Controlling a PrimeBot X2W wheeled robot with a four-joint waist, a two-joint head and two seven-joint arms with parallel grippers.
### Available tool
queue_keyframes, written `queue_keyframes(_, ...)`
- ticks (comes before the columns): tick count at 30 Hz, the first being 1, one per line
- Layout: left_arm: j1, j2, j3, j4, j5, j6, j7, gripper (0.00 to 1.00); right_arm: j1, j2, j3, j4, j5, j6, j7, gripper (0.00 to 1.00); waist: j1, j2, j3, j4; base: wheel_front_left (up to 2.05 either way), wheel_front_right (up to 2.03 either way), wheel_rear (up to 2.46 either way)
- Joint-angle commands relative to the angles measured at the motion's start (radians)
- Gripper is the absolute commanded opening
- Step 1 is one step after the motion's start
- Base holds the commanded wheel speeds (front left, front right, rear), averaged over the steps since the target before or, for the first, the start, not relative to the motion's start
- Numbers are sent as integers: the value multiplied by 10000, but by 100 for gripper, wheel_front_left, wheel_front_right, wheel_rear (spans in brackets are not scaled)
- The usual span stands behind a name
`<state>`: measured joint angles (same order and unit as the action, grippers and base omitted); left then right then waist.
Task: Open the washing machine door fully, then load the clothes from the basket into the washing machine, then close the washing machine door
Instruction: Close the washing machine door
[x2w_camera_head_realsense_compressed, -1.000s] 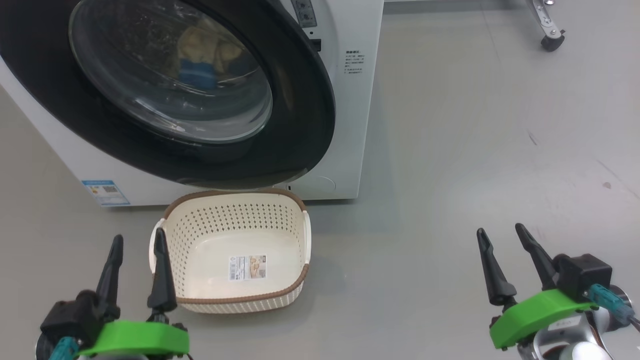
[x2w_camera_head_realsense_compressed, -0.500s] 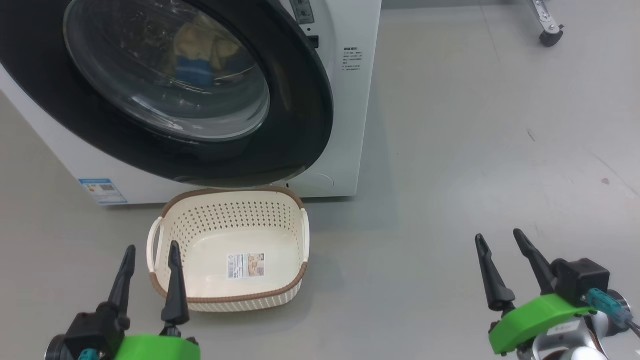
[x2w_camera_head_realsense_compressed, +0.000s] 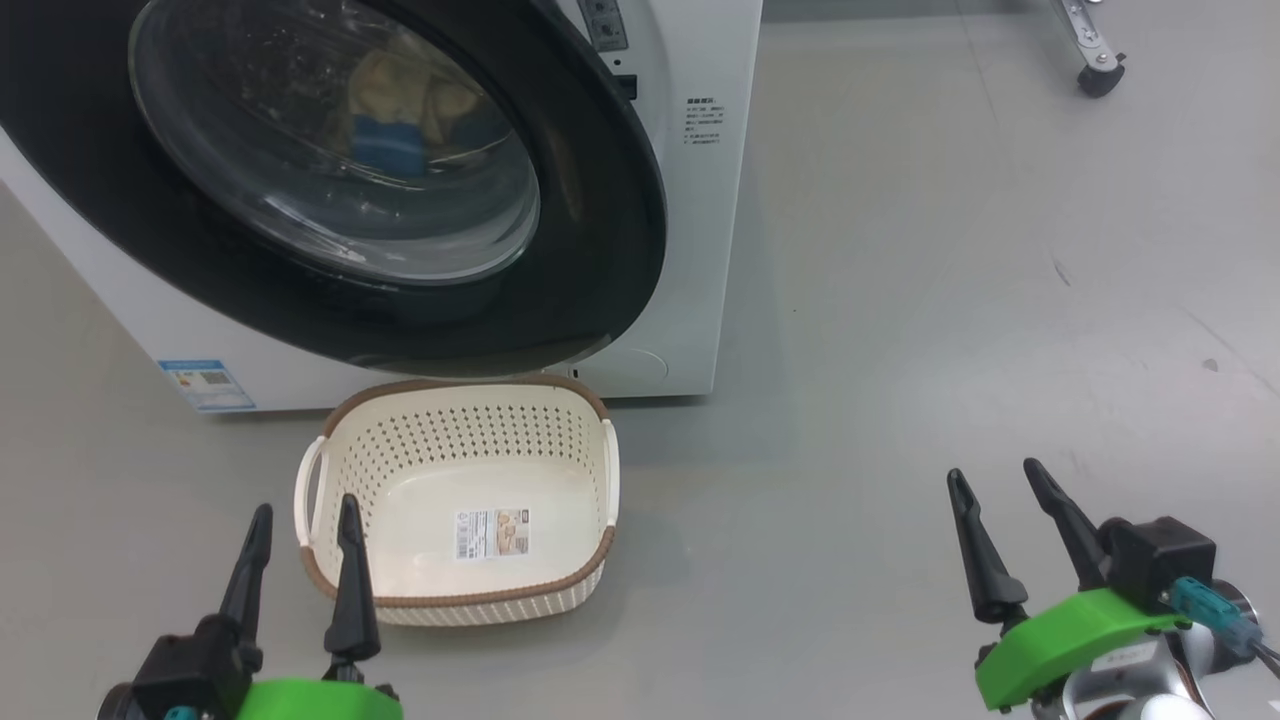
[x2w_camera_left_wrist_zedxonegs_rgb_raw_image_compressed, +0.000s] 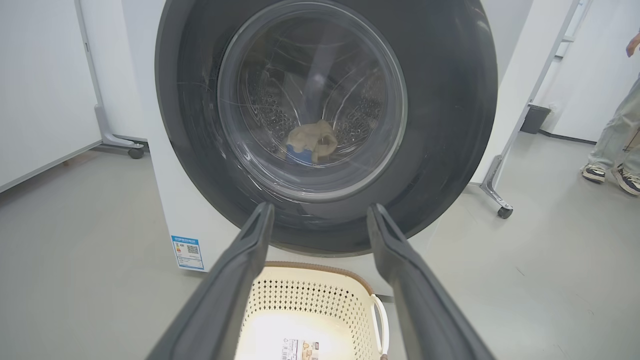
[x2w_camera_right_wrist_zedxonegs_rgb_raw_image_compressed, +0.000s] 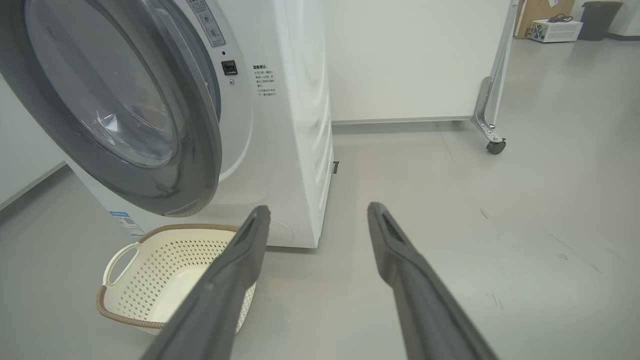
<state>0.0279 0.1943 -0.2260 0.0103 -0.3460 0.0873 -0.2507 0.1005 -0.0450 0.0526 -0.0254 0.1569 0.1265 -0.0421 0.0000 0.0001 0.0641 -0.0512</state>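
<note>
Clothes (x2w_camera_head_realsense_compressed: 400, 110) lie in the drum behind the washing machine door (x2w_camera_head_realsense_compressed: 600, 250), basket (x2w_camera_head_realsense_compressed: 460, 600) empty on the floor below; left end effector (x2w_camera_head_realsense_compressed: 305, 503) and right end effector (x2w_camera_head_realsense_compressed: 993, 468) gape wide, holding nothing, so you press the door's rim only if it looks unlatched.

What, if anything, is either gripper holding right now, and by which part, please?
Nothing: the left gripper and the right gripper are both open and empty.
</note>
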Motion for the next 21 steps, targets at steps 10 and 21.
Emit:
queue_keyframes(10, -457, -17, 385, -184, 100, -166, -110, 100, -352, -53, 93, -287, 202, 42, 24, 0, 0, -1, 231, 294, 0, 0, 0)
queue_keyframes(21, -1024, -218, 239, -17, 248, -492, -110, 100, -1957, -375, 723, 730, 104, 42, -279, 0, 0, -1, 715, 1313, 0, 0, 0)
